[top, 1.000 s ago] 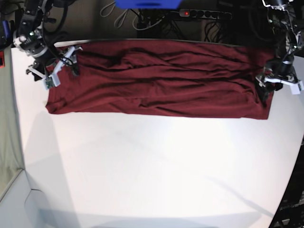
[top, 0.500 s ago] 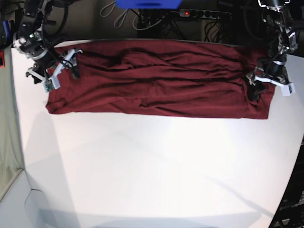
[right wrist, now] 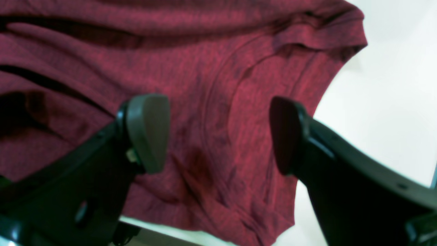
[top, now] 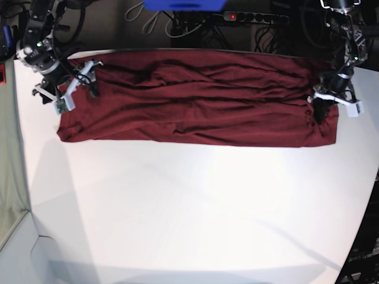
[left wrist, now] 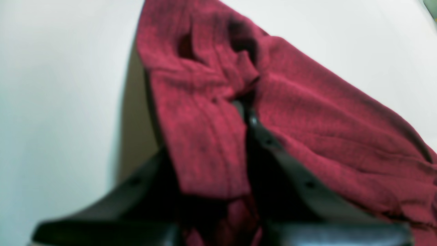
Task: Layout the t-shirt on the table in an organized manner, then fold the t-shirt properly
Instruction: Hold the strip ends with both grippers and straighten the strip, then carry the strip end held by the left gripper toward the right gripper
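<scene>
The dark maroon t-shirt (top: 195, 97) lies as a long wrinkled band across the far part of the white table (top: 189, 207). My left gripper (top: 320, 110) is at the shirt's right end in the base view. In the left wrist view this left gripper (left wrist: 244, 106) is shut on a raised ridge of the t-shirt (left wrist: 205, 130). My right gripper (top: 78, 89) hovers over the shirt's left end. Its jaws stand wide open in the right wrist view, the right gripper (right wrist: 218, 135) above flat t-shirt (right wrist: 222, 85) cloth with a curved seam, nothing between the pads (right wrist: 150, 131).
A power strip (top: 251, 17) with a red light, cables and a blue object (top: 185, 5) sit behind the table's far edge. The table's left edge drops to a grey surface (top: 10, 177). White tabletop spreads in front of the shirt.
My left gripper has moved inward onto the shirt's right end and shut on the cloth, drawing that end in slightly. My right gripper stays open and almost still.
</scene>
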